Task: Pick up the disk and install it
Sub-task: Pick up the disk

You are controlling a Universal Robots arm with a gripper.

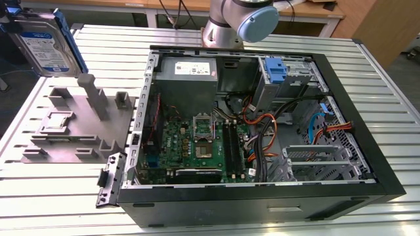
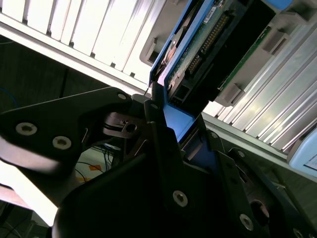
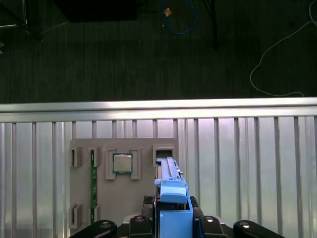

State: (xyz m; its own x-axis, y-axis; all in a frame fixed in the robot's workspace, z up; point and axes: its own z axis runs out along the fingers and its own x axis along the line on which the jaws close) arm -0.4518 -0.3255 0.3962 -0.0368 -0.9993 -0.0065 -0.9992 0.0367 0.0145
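Exterior view first: the slatted metal worktop (image 1: 59,196) carries an open computer case (image 1: 262,209) across its middle and out toward the edge on the exterior view's right. A grey fixture plate (image 1: 72,132) lies near the edge on the exterior view's left.

The disk (image 1: 45,46) hangs in the air over the worktop's far corner on that left side. It is clear of the fixture's posts and well apart from the case. The gripper (image 3: 171,220) is clenched on it, and in the second wrist view a black finger (image 2: 161,139) presses against the blue rail at the drive's end.

The step in hand looks like the carry from fixture to case (the pick itself appears done). Doing it well probably means a firm, square hold on the plastic rail, so the drive cannot pivot between the fingers. It also means travelling high enough to pass the case's near wall without clipping it.

The disk is flat, rectangular and silver-grey. A white-and-blue label faces the exterior camera, and bright blue rails run along its long sides. The second wrist view shows a dark connector row and a strip of green circuit board (image 2: 208,34) at its end.

In the first wrist view an empty slot (image 3: 165,150) in the fixture sits just past the rail's tip. A small square chip (image 3: 122,162) rests in the pocket beside the slot.
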